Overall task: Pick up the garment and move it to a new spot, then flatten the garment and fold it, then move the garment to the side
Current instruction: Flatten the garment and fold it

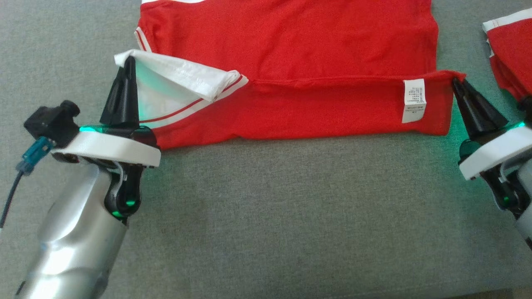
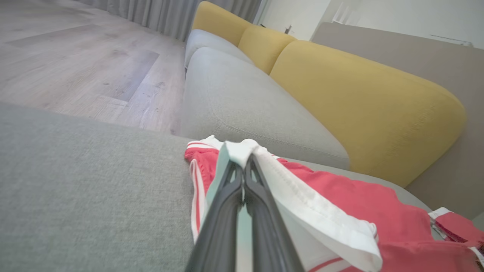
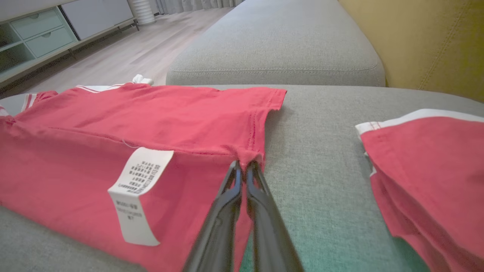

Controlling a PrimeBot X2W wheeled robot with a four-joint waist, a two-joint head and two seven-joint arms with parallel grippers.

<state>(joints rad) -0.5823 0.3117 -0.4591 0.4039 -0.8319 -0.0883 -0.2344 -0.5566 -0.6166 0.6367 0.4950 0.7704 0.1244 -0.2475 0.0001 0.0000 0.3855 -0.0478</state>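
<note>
Closest up, the left gripper (image 1: 130,60) is pinched shut on the white-trimmed corner of the red garment (image 1: 291,41), way left of the care label (image 1: 414,101). Just right of that label, the right gripper (image 1: 456,82) is clamped on the red corner. The shirt lies spread on the grey cushion (image 1: 266,207). Looks mid-fold to me. Next, both should carry that edge over evenly, then let go.

We see matt red cloth in the garment (image 1: 291,41), a papery white label (image 1: 414,101) beside our right gripper (image 1: 456,81), coarse grey woven cushion (image 1: 291,207) beneath it, glossy silver left forearm (image 1: 79,236)
</note>
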